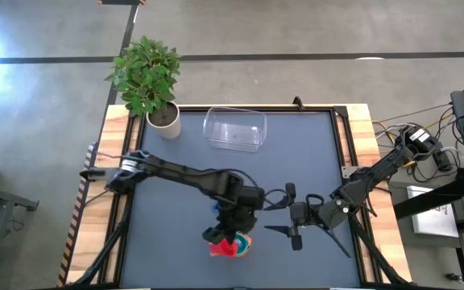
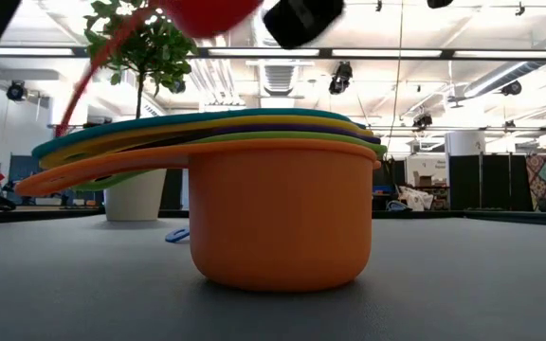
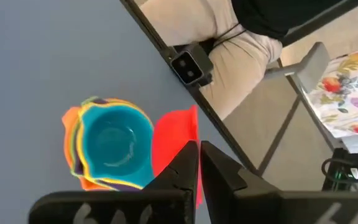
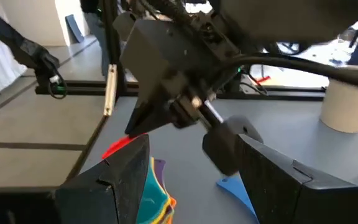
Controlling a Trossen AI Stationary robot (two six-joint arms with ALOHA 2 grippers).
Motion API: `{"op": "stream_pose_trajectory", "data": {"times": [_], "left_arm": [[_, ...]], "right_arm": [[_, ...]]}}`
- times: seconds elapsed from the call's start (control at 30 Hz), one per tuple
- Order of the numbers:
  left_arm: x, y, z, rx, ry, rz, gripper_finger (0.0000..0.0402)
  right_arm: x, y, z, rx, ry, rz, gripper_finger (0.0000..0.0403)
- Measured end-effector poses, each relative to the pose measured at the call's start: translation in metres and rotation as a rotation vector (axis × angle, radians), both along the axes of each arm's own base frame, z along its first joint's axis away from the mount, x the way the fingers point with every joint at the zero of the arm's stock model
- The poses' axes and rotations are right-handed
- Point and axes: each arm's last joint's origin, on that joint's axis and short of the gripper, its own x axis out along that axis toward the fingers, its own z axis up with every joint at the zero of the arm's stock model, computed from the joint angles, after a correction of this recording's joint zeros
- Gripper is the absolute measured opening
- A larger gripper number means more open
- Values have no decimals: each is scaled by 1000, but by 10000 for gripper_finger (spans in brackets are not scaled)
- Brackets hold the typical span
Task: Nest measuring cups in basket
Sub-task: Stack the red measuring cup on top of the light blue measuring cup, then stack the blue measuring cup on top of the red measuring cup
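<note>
A nested stack of measuring cups (image 1: 242,244), orange outermost and teal on top (image 3: 110,146), stands on its base on the grey table near the front edge; it fills the low view (image 2: 278,223). My left gripper (image 3: 197,165) is beside the stack and shut on the red cup (image 3: 176,143). The red cup also shows at the top of the low view (image 2: 207,9). A blue cup (image 4: 235,186) lies on the table behind the stack. My right gripper (image 1: 294,216) is open and empty, to the right of the stack. The clear basket (image 1: 234,129) stands at the far middle. My left gripper pinches a thin red edge of the red cup (image 3: 198,186) between its two fingers; whether it is the wall or the handle I cannot tell. The fingers come from above, pointing down. The cup is lifted clear of the table, tilted, beside and above the stack.
A potted plant in a white pot (image 1: 163,117) stands at the far left corner, next to the basket. A raised frame (image 1: 341,137) runs round the table. Open grey surface lies between the stack and the basket.
</note>
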Motion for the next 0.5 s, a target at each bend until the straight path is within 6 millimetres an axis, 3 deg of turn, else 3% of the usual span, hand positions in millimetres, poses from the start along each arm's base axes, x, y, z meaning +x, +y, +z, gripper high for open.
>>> {"op": "stream_pose_trajectory", "data": {"times": [0.23, 0.5], "left_arm": [[23, 4, -18, -4, -3, -59, 0], [23, 18, -25, 43, 18, -31, 0]], "right_arm": [[-5, 4, -6, -10, 60, 0, 224], [-15, 5, -1, -25, 53, -21, 224]]}}
